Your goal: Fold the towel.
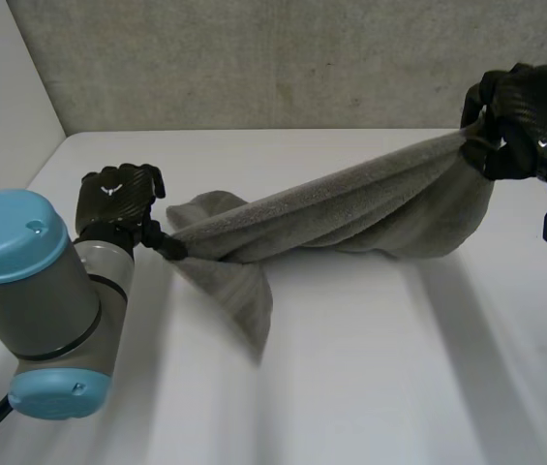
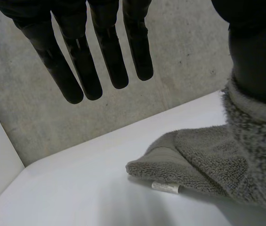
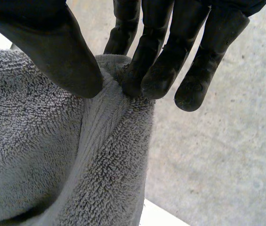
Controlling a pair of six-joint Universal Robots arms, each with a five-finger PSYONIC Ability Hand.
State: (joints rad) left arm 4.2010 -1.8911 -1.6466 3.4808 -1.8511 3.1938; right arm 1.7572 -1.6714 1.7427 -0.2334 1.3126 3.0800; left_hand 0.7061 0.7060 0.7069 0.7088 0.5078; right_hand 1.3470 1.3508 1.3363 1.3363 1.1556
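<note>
Towel (image 1: 350,208): grey terry, bunched into a thick rope and strung between both hands over the white table (image 1: 370,397). It runs from low on the robot's left to high on its right, towards the table's back edge.

Left robot hand (image 1: 116,197): holding one end, low, but well clear of the table. In the head view the cloth gathers to a tight point at the hand. In the left wrist view the fingers (image 2: 110,56) are straight and clear of the cloth. The towel climbs to the left thumb (image 2: 257,61) and stops there, so the pinch is on the thumb side. The exact contact is hidden.

Right robot hand (image 1: 532,108): raised, clamped on the other end. In the right wrist view the right thumb (image 3: 52,52) and fingertips (image 3: 154,80) pinch a ridge of towel between them. The rest hangs below the palm.

Slack: a loose flap (image 1: 239,300) drops from near the left hand and droops to the table on the robot's side. A fuller belly (image 1: 418,232) sags under the right end and looks to touch the table. In the left wrist view, a corner lies flat on the table with a small white label (image 2: 165,187) at its edge.

Around: a rough grey wall (image 1: 254,58) stands right behind the table, with a white side panel (image 1: 2,87) at the left. In the head view, the left arm's grey joint with its blue cap (image 1: 16,242) covers the near-left part of the table.
</note>
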